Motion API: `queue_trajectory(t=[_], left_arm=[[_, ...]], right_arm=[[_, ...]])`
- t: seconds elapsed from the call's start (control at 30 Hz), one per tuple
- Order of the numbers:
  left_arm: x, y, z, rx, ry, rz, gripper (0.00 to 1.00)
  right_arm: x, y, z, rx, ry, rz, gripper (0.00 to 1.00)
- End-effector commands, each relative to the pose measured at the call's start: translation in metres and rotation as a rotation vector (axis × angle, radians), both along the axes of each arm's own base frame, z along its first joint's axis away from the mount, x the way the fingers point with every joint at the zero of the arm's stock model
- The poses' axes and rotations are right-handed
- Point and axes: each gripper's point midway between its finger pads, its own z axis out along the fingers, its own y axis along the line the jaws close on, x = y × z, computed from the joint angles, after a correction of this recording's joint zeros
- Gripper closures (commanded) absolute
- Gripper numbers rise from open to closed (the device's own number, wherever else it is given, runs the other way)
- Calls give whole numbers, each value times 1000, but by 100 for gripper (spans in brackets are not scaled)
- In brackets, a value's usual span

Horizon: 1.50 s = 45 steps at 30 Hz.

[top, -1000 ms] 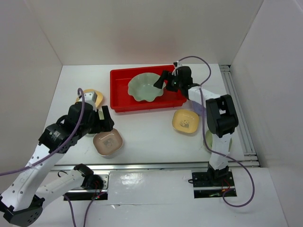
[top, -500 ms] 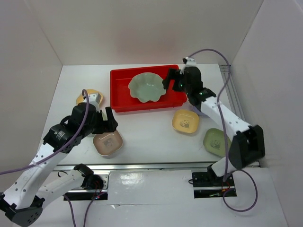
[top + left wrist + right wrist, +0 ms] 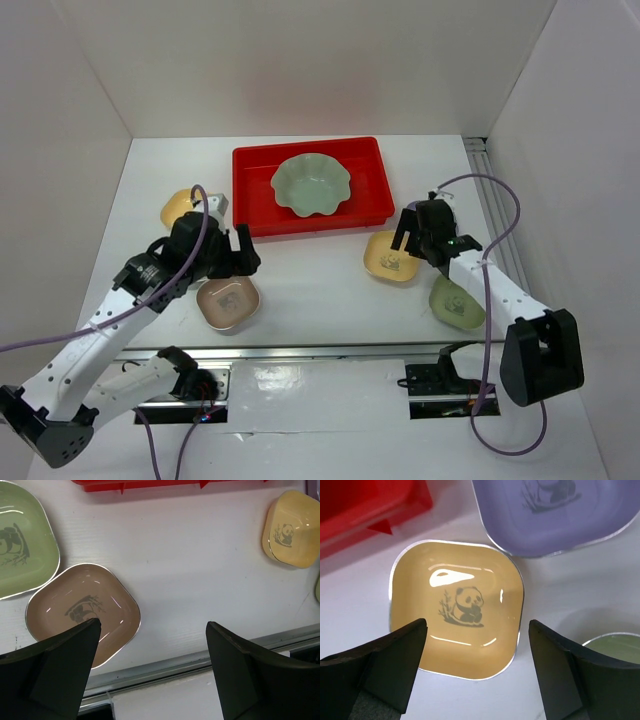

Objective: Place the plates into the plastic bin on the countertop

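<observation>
Big green dish (image 3: 310, 185) sits in the red bin (image 3: 256, 200). Right gripper (image 3: 477, 630) wide open, empty, over yellow plate (image 3: 456, 607). Lavender plate (image 3: 555, 515) shows best on right wrist cam. Left gripper (image 3: 152, 625) wide open, empty, over pink plate (image 3: 82, 612).

You are viewing the whole surface (image 3: 320, 290) from above and behind the arm bases (image 3: 190, 380) in the top view. Both wrist views are looking almost straight down, the right one sitting closer. All three are sharing the yellow plate (image 3: 385, 265) near the red bin (image 3: 250, 200).
</observation>
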Motion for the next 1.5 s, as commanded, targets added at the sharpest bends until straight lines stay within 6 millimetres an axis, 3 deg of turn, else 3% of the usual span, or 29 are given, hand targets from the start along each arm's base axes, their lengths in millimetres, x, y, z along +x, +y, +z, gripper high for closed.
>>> queue_trajectory(t=[0.0,0.3,0.47,0.6,0.63,0.83,0.87,0.93,1.1,1.47], left_arm=[[9,3,2,-15,-7,80,0],[4,9,-21,23,68,121,0],[3,16,-23,41,64,150,0],[0,23,-27,55,84,190,0],[-1,24,-28,53,91,209,0],[-4,29,-36,67,133,256,0],[-4,29,-36,58,135,266,0],[-6,31,-40,59,148,288,0],[-12,32,-53,47,189,326,0],[-10,19,-91,60,281,357,0]], right_arm=[[-15,-9,-18,14,53,-65,11],[-23,-11,-50,27,99,-108,14],[-23,-9,-67,27,128,-102,21],[-22,-9,-79,21,148,-102,39],[-21,-8,-82,20,150,-102,49],[-25,-15,-93,-9,179,-130,87],[-24,-15,-91,-9,179,-130,96],[-26,-14,-92,-16,186,-136,100],[-39,0,-73,-27,152,-88,100],[-55,27,41,45,-103,-28,100]])
